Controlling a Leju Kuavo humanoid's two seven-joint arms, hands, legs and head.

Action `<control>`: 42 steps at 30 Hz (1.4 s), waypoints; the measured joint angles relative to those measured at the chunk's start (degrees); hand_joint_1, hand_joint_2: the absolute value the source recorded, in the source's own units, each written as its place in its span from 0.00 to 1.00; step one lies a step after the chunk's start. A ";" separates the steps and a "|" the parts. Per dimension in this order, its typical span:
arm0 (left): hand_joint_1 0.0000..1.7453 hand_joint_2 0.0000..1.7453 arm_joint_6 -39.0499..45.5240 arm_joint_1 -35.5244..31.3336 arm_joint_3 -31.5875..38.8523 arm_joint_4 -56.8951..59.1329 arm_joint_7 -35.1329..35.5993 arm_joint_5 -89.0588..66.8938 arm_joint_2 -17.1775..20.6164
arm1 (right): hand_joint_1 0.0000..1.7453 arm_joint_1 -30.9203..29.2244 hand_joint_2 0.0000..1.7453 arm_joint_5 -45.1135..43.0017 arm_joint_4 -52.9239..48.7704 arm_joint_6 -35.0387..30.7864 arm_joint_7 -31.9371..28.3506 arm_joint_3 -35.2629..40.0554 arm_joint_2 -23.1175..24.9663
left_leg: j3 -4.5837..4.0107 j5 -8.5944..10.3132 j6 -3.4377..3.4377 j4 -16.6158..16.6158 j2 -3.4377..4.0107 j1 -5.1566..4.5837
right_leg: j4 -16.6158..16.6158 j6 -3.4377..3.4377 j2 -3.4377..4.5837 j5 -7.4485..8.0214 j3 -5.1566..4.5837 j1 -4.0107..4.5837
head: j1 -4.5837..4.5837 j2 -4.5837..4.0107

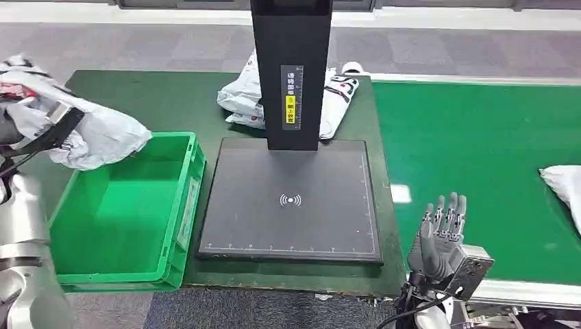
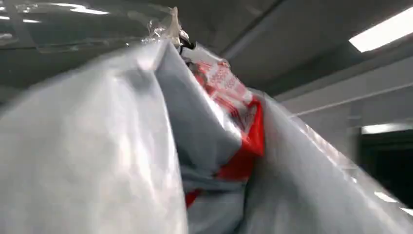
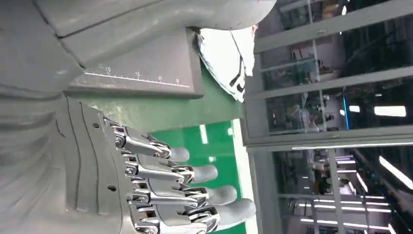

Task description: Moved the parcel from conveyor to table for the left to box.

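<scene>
The left hand (image 1: 41, 130) grips a grey plastic parcel (image 1: 96, 133) above the far left corner of the green box (image 1: 179, 205), not yet dropped in. The right hand (image 1: 444, 236) hangs empty, fingers spread, beside the conveyor (image 1: 479, 137). Two parcels (image 1: 246, 96) wait on the table (image 1: 171, 96) behind the scanner (image 1: 291, 199); another parcel (image 1: 565, 185) lies on the conveyor.

Parcel-sorting hall: green conveyor (image 1: 479, 164), scanner stand (image 1: 291, 68), crate (image 1: 123, 219)
</scene>
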 measured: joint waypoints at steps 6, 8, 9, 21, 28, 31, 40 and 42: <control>1.00 1.00 -6.27 -0.04 -6.07 8.69 -0.01 2.06 5.05 | 0.00 0.30 1.00 0.85 -1.05 1.29 0.61 -1.36 0.33 | 0.02 0.01 0.02 0.03 -0.36 -0.02 | -0.03 0.01 -0.41 -0.06 0.14 -0.01 | 0.00 -0.02; 1.00 1.00 -18.57 -0.24 -12.84 12.86 -2.10 5.76 7.03 | 0.00 0.26 1.00 1.55 -1.18 3.54 0.59 -2.40 0.37 | 0.03 0.02 0.01 0.02 -0.36 -0.01 | -0.03 -0.01 -0.46 -0.06 0.22 -0.01 | 0.04 0.00; 1.00 1.00 -21.85 -0.04 -15.03 14.13 -2.33 7.35 7.80 | 0.00 0.26 1.00 1.77 -1.18 4.20 0.52 -2.84 0.42 | 0.01 0.05 -0.04 0.02 -0.31 -0.01 | -0.03 -0.06 -0.39 0.01 0.16 0.01 | 0.00 -0.02; 0.00 1.00 -36.50 -1.35 -29.53 19.58 -9.22 14.15 14.49 | 0.00 0.36 1.00 2.36 -1.16 7.17 -0.11 -5.38 0.87 | 0.02 0.03 -0.07 0.03 0.08 -0.02 | -0.03 -0.19 -0.06 0.11 0.00 0.04 | 0.02 0.00; 0.00 1.00 -52.04 -6.93 -38.92 21.13 -19.62 25.29 18.35 | 0.00 -0.95 1.00 2.29 0.94 8.68 -0.81 -6.88 1.03 | 0.02 0.09 -0.11 0.04 -0.03 0.03 | -0.03 -0.19 -0.16 0.13 0.07 0.09 | 0.02 -0.02; 0.00 1.00 -50.45 -9.47 -42.18 22.53 -17.15 27.45 18.12 | 0.00 -1.42 1.00 2.47 1.70 9.07 -0.81 -6.99 1.22 | 0.04 0.12 -0.11 0.05 -0.04 0.02 | -0.03 -0.19 -0.19 0.16 0.08 0.09 | 0.02 0.00; 0.00 1.00 -63.26 -18.79 -44.41 26.60 -23.26 40.31 17.48 | 0.00 -3.09 1.00 2.89 3.50 9.25 -0.66 -7.39 1.62 | 0.00 0.15 -0.17 0.05 -0.01 0.07 | 0.00 -0.25 -0.12 0.22 0.02 0.15 | 0.02 -0.02; 0.00 1.00 -64.15 -20.48 -44.41 26.80 -23.31 40.74 17.63 | 0.00 -3.38 1.00 2.95 3.72 9.27 -0.57 -7.45 1.62 | 0.00 0.14 -0.17 0.04 -0.01 0.07 | 0.00 -0.25 -0.14 0.21 0.02 0.14 | 0.02 0.00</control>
